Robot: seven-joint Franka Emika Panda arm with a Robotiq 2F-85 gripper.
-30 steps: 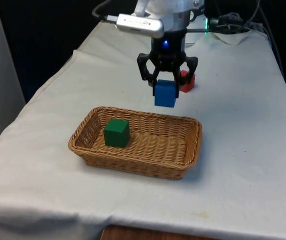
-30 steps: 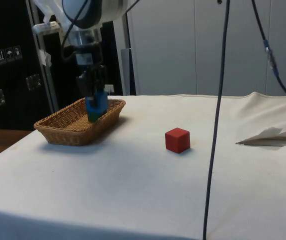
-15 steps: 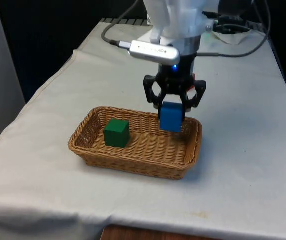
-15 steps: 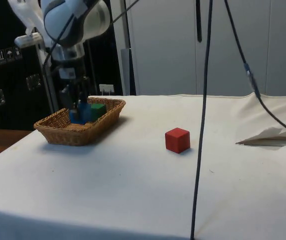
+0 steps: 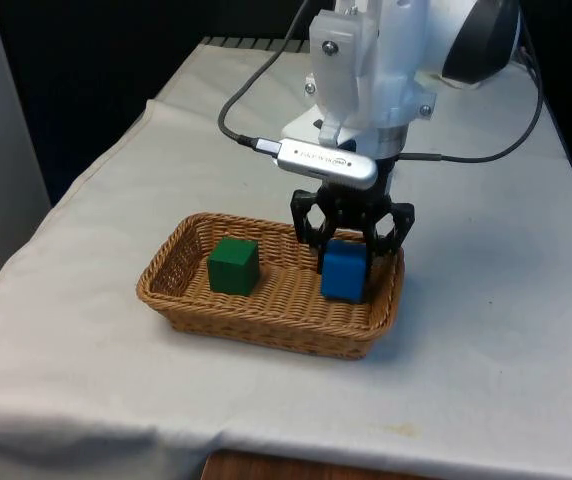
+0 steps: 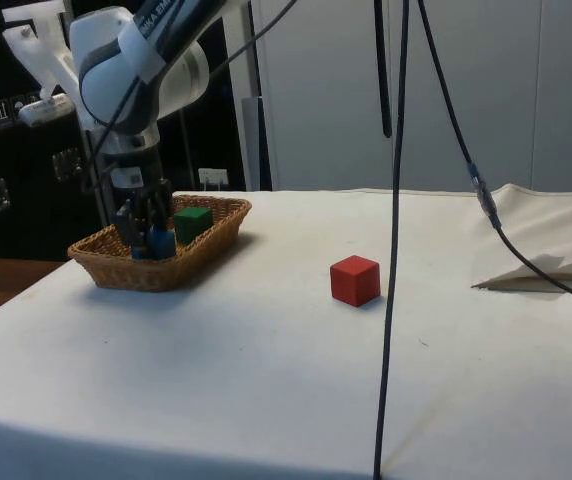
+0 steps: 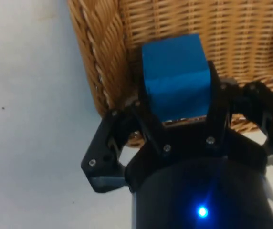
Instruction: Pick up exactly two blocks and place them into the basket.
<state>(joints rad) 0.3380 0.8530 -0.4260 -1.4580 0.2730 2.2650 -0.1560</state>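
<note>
The white-clothed surface [image 5: 486, 330] carries a wicker basket [image 5: 266, 310], a long shallow tray of brown weave lying crosswise in the front view. The white arm [image 5: 386, 60] reaches down over the end of the basket toward the front view's right, and its black gripper [image 5: 351, 262] is lowered inside, clenched on the blue block [image 5: 343, 271], which sits low in the basket close against that end wall. The green block [image 5: 233, 266] rests on the basket floor toward the front view's left, apart from the blue one. The red block [image 6: 355, 280] sits alone on the cloth, well apart from the basket.
</note>
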